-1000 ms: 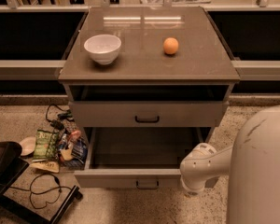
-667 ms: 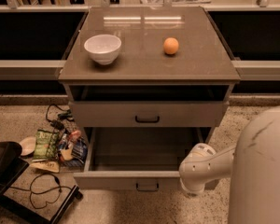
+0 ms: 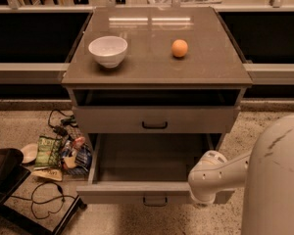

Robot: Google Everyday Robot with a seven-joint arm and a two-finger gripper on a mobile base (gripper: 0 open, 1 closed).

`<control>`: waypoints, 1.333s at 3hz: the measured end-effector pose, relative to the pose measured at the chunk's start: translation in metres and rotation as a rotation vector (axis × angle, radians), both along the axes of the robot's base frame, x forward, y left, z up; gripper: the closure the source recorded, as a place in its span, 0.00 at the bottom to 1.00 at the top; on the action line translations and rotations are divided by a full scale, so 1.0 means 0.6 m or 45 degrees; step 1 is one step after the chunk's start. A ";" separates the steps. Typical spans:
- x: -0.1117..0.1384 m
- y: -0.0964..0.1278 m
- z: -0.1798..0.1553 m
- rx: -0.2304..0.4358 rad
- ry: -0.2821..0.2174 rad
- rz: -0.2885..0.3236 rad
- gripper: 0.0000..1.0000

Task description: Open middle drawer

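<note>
Bowl and orange on desk; snack bags on floor. Middle drawer out; my fingers at its front-right corner, can't tell if open or closed.

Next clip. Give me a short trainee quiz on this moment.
1. True or false: the wide grey middle drawer, with its black bar handle, is pulled out.
2. What stands on the grey cabinet top? A) a white bowl and a round orange fruit B) two mugs C) a bottle
3. Fill in: the gripper cannot be seen, only the white arm segment at the drawer's ____ front corner, as pictured.
Key: 1 true; 2 A; 3 right.
</note>
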State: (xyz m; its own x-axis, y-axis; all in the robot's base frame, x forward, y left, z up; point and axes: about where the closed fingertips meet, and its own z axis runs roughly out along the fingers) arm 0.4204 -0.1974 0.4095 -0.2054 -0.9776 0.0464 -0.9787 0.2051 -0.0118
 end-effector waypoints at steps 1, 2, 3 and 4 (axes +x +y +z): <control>-0.020 -0.011 0.024 -0.036 -0.027 -0.046 1.00; -0.019 -0.011 0.024 -0.036 -0.027 -0.046 1.00; -0.019 -0.011 0.030 -0.036 -0.027 -0.046 1.00; -0.019 -0.011 0.030 -0.036 -0.027 -0.046 1.00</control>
